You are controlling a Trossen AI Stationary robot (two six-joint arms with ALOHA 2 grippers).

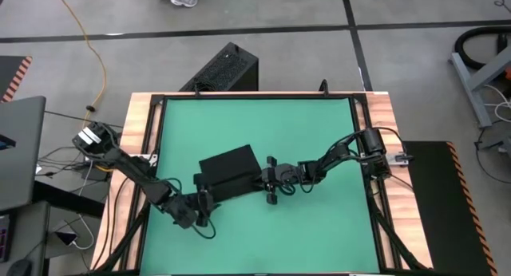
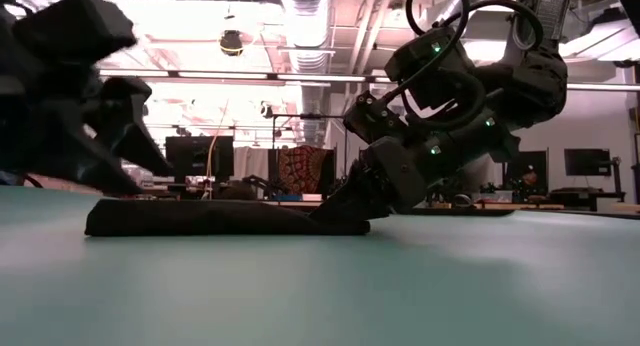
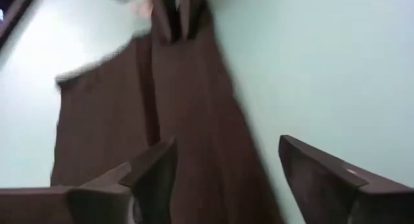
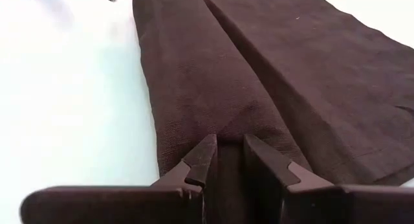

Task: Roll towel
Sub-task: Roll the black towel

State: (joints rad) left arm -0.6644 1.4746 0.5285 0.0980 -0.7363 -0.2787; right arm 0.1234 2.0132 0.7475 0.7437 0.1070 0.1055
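**A:** On the green tabletop [image 1: 319,132], a little toward the left edge from its middle, the plain black soft cloth towel [image 1: 230,171] lay flat between the two arms. How far along was the rolling?

**B:** Barely begun, by the look of it. The right wrist view showed one long strip of the cloth turned over along the edge, with a straight seam running beside it, while the wider part lay in a single flat sheet. From table height the towel was a low dark slab, thicker at the left arm's end. Most of the rolling seemed left to do.

**A:** And the arms?

**B:** The right gripper [image 4: 228,160] sat at one end of the turned strip, its two dark fingers [image 4: 200,159] drawn close and pinching a raised fold of the towel. The left gripper [image 3: 223,169] was at the opposite end, just off the cloth's edge, fingers spread wide with nothing between them; the towel stretched away beyond them.

**A:** Texture?

**B:** A fine, matte weave, limp enough to crease sharply. The tabletop was smooth and pale green, framed by wooden boards [image 1: 142,124]. A black box-shaped vented device [image 1: 225,69] stood on the floor beyond the far edge.
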